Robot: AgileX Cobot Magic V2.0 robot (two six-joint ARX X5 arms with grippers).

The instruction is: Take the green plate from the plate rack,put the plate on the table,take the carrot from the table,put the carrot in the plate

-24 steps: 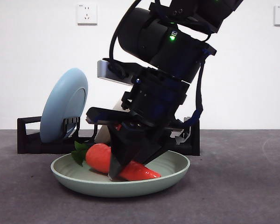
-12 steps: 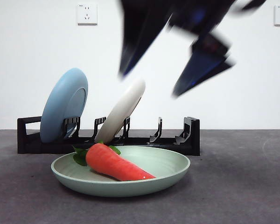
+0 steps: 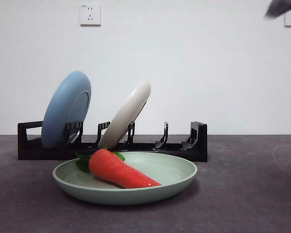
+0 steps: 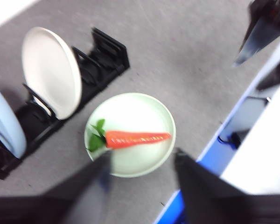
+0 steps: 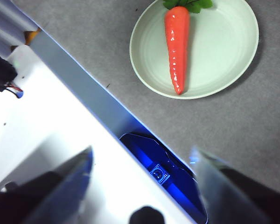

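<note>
Carrot [image 3: 121,170], an orange-red tapered toy with small green leaves at its thick end, lies on its side inside the pale sage-green round shallow plate [image 3: 177,180], which sits flat on the dark grey textured table [image 3: 247,194]. Neither set of jaws touches it. The left gripper [image 4: 140,161] hangs well above the table with its two black jaws spread apart and empty; the carrot and plate lie far beyond the jaw tips, roughly in line with the gap between them, the carrot lying crosswise to that gap. The right gripper [image 5: 142,163] is likewise raised, its blurred jaws wide apart and holding nothing; the plate and carrot lie well beyond its tips, with the carrot's pointed end turned toward the jaws and its leaves away.

Just behind the plate stands the long low black plastic rack [image 3: 194,143] with upright slotted dividers. A pale blue round plate [image 3: 65,116] leans near the handle end, and a cream-white round plate [image 3: 131,114] leans in a slot further along. Both are apart from the green plate.
</note>
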